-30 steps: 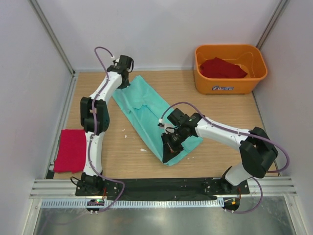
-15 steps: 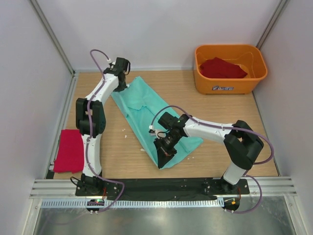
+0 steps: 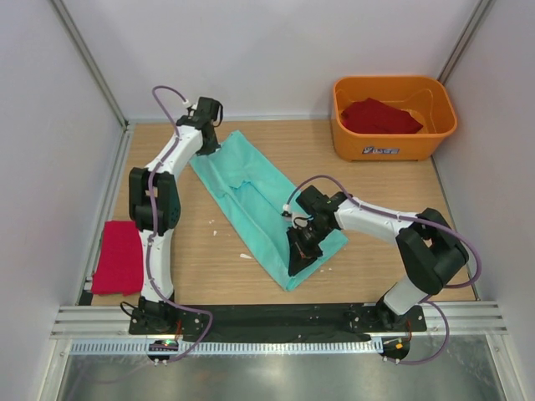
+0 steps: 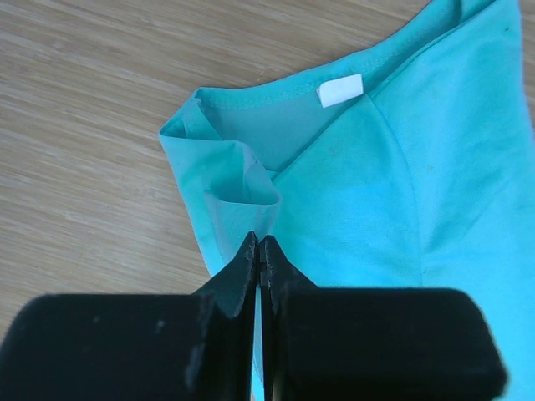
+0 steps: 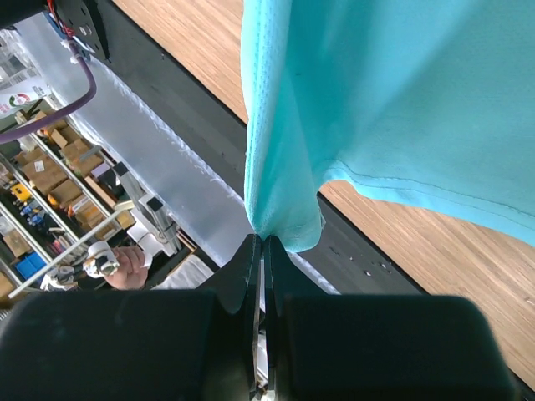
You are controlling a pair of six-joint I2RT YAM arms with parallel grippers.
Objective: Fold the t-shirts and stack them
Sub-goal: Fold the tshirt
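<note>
Only my left wrist view shows the white neck label (image 4: 340,90), upper centre. Only the top view shows the red t-shirt (image 3: 119,255), lower left, and there my right gripper's fingertips show too. The mint-green t-shirt (image 3: 247,194) lies diagonally mid-frame. My left gripper (image 4: 259,244) pinches its collar edge tight, and my right gripper (image 5: 261,244) clamps its hem, held off the table.
</note>
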